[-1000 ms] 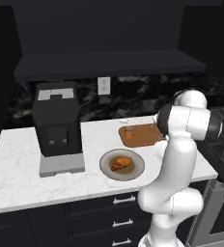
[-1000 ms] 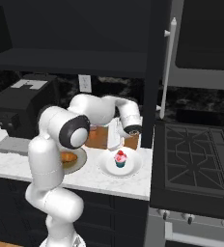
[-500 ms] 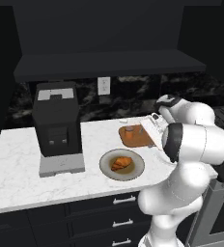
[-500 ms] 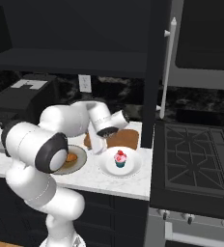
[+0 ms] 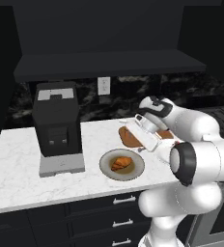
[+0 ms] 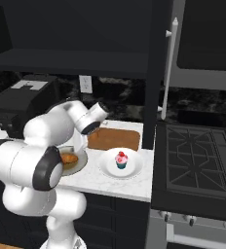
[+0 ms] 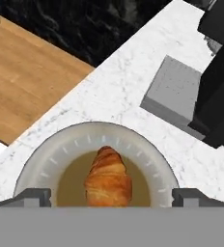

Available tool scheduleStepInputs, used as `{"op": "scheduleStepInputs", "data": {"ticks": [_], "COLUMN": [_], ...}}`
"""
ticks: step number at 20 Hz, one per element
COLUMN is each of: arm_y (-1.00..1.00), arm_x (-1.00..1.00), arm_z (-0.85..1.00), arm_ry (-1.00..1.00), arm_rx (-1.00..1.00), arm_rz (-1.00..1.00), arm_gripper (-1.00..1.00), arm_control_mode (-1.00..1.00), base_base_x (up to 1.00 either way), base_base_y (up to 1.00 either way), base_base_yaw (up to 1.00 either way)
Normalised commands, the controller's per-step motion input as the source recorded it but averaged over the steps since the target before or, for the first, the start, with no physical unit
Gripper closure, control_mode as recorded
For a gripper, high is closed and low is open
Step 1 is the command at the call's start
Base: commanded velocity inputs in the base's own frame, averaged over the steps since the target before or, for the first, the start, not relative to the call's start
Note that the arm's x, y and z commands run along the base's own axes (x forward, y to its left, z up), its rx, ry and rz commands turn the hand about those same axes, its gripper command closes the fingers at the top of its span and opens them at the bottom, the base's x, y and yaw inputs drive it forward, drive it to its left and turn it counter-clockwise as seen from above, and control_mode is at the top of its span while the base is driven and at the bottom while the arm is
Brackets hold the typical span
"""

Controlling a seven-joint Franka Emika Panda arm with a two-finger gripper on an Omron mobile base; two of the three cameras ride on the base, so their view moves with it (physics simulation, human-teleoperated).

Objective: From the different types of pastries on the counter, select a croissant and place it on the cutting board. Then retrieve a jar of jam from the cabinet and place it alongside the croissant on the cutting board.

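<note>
Occlusions only:
- Cutting board (image 5: pixel 129 138): right part behind the white arm in left base view; in right base view its left edge is behind the arm; in hand view out of sight.
- Plate (image 6: pixel 81 163) under the croissant (image 6: pixel 69 158): left half hidden by the arm in right base view.
- Hand view: croissant's lower end and the plate's near rim cut off at the bottom.
- Tool (image 7: pixel 111 197): just the two fingertips (image 7: pixel 34 197) show, either side of the croissant; contact can't be judged.
- Coffee machine (image 7: pixel 219 82): cropped by the right edge in hand view.
</note>
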Motion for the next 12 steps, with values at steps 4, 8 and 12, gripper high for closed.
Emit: {"op": "scheduleStepInputs", "data": {"ticks": [4, 8, 12], "arm_y": [0.47, 0.27, 0.18], "arm_x": [-0.16, -0.18, -0.34], "arm_z": [0.00, -0.05, -0.10], "arm_ry": [0.38, 0.24, -0.13], "arm_rx": [-0.13, -0.22, -0.23], "arm_rz": [0.00, 0.01, 0.12], "arm_gripper": [-1.00, -1.00, -1.00], "arm_control_mode": [-1.00, -1.00, -1.00], "base_base_x": [0.00, 0.00, 0.00], "base_base_y": [0.00, 0.00, 0.00], "base_base_yaw": [0.00, 0.00, 0.00]}}
